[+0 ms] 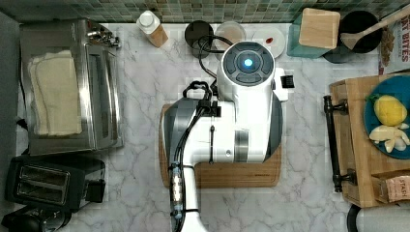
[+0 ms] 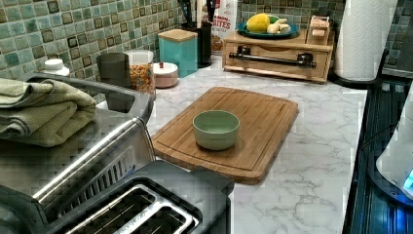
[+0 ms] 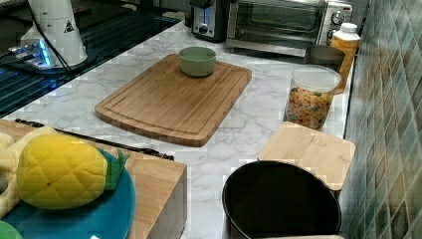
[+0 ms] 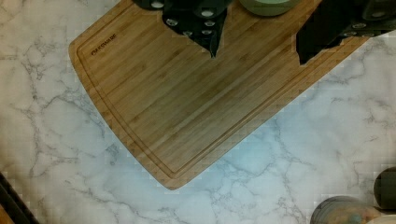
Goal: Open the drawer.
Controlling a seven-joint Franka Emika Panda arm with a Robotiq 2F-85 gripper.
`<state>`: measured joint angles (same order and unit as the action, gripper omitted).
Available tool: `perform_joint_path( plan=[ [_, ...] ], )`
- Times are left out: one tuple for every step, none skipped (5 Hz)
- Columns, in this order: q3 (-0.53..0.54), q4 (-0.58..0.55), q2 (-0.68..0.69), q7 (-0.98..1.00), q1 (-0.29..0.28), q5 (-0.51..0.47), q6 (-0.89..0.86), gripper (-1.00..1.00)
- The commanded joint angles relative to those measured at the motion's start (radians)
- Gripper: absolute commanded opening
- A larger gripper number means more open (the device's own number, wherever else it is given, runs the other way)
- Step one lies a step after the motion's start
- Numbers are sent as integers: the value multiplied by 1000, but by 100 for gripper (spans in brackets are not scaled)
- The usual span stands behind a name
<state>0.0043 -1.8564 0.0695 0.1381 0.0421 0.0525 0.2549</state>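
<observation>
The light wooden drawer (image 2: 277, 57) with its long black bar handle (image 2: 271, 58) sits shut at the left view's far right. The black gripper (image 4: 257, 44) hangs well apart above the bamboo cutting board (image 4: 187, 93), jaws part open, empty. It should close squarely across the handle, then pull straight.

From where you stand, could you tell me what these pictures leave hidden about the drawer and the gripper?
- The drawer interior: its front is flush with the wooden box in the left view.
- The handle: partly hidden behind the toy pineapple in the right view.
- The green bowl: cut off by the wrist view's edge.
- The gripper: fingers open above the cutting board; they are high above it.
</observation>
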Motion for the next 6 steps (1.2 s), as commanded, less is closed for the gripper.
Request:
perform_joint_path(
  plan=[
    [-1,-6,1,1,0,2,0,100],
    [0,-7,1,1,0,2,0,100],
    [-8,-132,-55,202,17,14,113,100],
    [-25,-216,-94,431,44,-2,175,100],
    [-46,-191,-61,589,60,23,151,100],
    [-68,-210,-55,717,82,76,175,100]
  ],
)
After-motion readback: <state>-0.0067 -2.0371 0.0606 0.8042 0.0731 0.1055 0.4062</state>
